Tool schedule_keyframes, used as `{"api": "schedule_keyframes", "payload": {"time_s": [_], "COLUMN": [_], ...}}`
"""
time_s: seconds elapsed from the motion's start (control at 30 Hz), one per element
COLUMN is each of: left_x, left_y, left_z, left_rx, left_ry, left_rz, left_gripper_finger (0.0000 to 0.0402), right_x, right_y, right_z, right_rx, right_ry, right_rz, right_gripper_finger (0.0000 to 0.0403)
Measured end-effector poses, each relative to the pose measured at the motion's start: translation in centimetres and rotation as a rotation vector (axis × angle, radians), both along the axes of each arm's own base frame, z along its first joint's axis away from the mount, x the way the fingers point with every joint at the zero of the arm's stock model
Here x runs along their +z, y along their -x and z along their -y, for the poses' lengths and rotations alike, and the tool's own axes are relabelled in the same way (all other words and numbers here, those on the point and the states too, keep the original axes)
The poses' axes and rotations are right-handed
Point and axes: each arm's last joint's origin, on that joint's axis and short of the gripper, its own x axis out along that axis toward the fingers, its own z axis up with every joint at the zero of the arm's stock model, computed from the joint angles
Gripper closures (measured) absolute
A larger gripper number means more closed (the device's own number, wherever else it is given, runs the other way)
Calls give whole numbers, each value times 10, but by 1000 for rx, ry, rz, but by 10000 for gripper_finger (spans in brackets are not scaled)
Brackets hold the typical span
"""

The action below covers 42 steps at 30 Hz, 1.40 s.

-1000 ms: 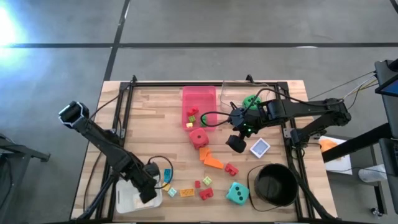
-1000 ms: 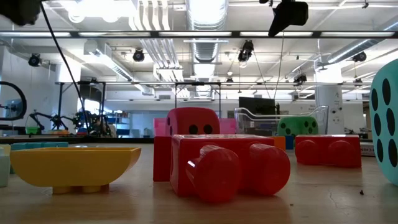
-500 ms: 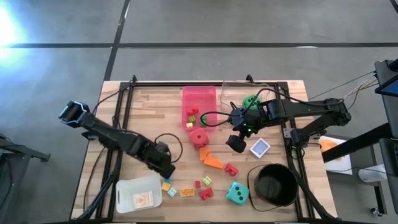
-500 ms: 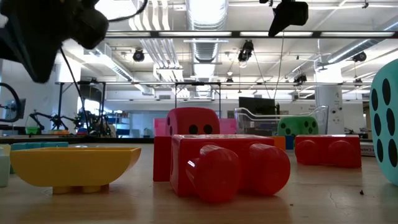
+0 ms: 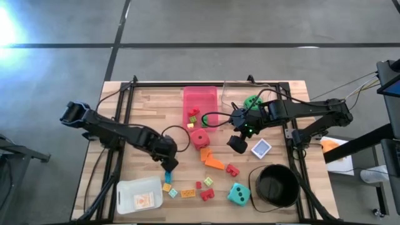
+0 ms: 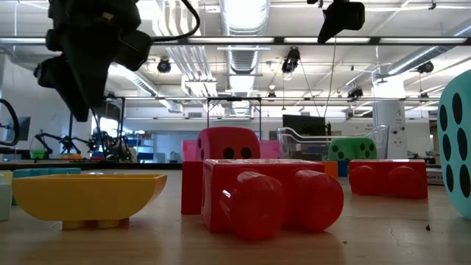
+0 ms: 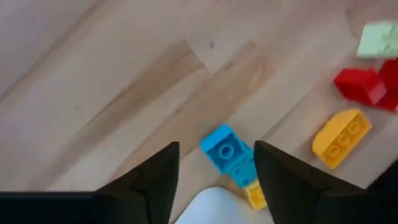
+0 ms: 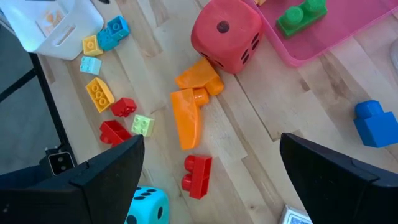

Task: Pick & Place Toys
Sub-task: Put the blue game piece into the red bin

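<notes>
Small bricks lie scattered on the wooden table's near half. A blue brick [image 5: 167, 177] [image 7: 224, 151] rests flat next to a yellow one [image 7: 255, 195]. My left gripper [image 5: 169, 166] [image 7: 216, 168] hovers open just above the blue brick, fingers pointing down. A red die [image 5: 199, 138] [image 8: 225, 33] sits by orange bricks [image 5: 212, 160]; a teal die [image 5: 238, 194] and a green die [image 5: 252, 102] stand apart. My right gripper [image 5: 238, 144] hangs open above the table, right of the red die, with nothing between its fingers.
A pink tray [image 5: 201, 92] with a few bricks stands at the far middle. A black bucket [image 5: 275, 185] is near right, a white container [image 5: 140, 194] near left, a card [image 5: 260, 148] beside my right gripper. Cables trail from both arms.
My left gripper has swung from above the white container toward the table's right and far side, and now hangs over the blue brick. The container, half covered by the arm before, shows whole now. My right arm has kept still.
</notes>
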Motion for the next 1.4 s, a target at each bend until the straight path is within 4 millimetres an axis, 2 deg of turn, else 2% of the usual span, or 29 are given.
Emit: {"api": "schedule_keyframes", "payload": {"time_s": [0.17, 0.4, 0.67, 1.4], "left_x": [-10, -29, -49, -54], "left_y": [-5, -14, -26, -22], "left_z": [2, 10, 16, 20], "left_rx": [11, 183, 212, 247], "left_ry": [12, 112, 136, 164], "left_rz": [-38, -137, -179, -226], "left_gripper_finger": [160, 157, 157, 157], "right_x": [0, 0, 0, 0], "right_y": [0, 0, 0, 0], "right_z": [0, 0, 0, 0], "right_rx": [-1, 0, 0, 0], "right_ry": [0, 0, 0, 0], "right_rz": [-1, 0, 0, 0], "right_gripper_finger": [35, 35, 35, 35]}}
